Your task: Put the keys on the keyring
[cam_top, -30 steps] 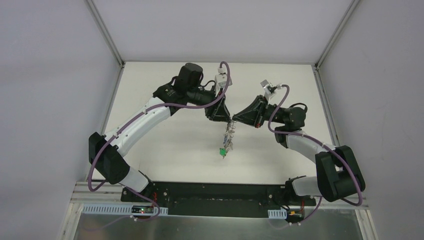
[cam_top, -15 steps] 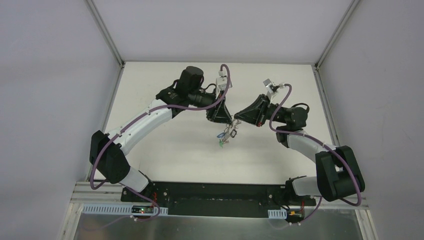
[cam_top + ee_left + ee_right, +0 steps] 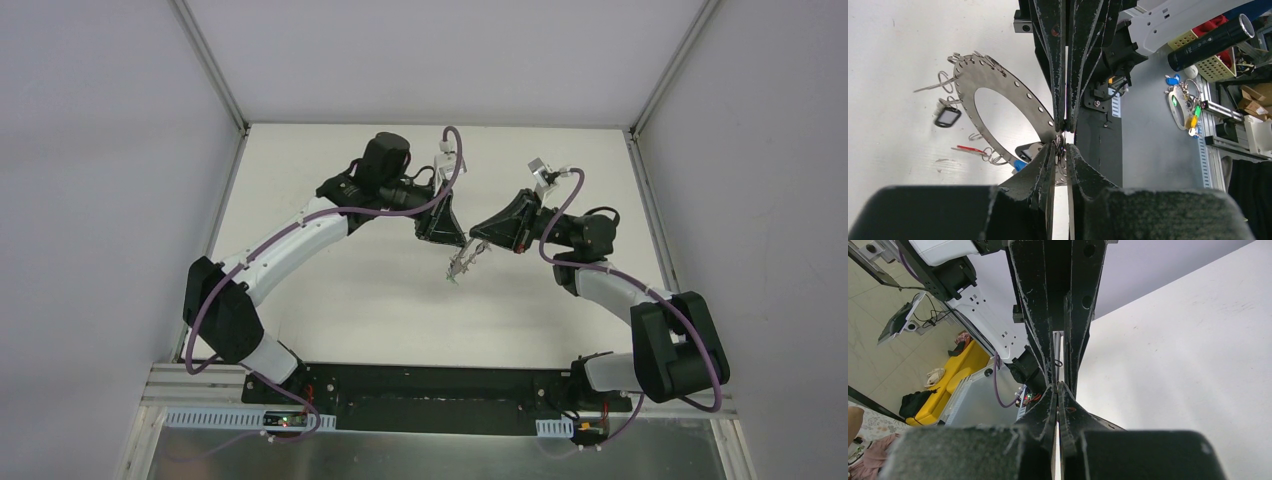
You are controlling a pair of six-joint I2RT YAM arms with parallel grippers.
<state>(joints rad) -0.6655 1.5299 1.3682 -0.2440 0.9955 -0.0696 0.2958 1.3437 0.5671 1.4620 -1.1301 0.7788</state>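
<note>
The keyring (image 3: 966, 84) is a flat grey metal hoop with holes along its rim. Small keys hang from it, among them a black tag (image 3: 948, 117), a red-headed key (image 3: 968, 149) and a blue tag (image 3: 1019, 165). My left gripper (image 3: 1062, 148) is shut on the hoop's near rim. My right gripper (image 3: 1066, 123) comes in from the opposite side, tip to tip with the left, and is shut on the same rim. In the top view the keyring (image 3: 462, 262) hangs above the table between the left gripper (image 3: 447, 236) and the right gripper (image 3: 484, 238). The right wrist view shows the right gripper (image 3: 1058, 385) with its jaws together.
The white table (image 3: 330, 290) is walled at the left, back and right. The black base plate (image 3: 440, 385) runs along the near edge. Past the table edge, the left wrist view shows a second tagged ring (image 3: 1180, 102) and a black torch (image 3: 1208, 42).
Both grippers have shifted slightly right. The keyring has swung up from hanging straight down to a flatter tilt, so its keys sit higher and closer to the grippers.
</note>
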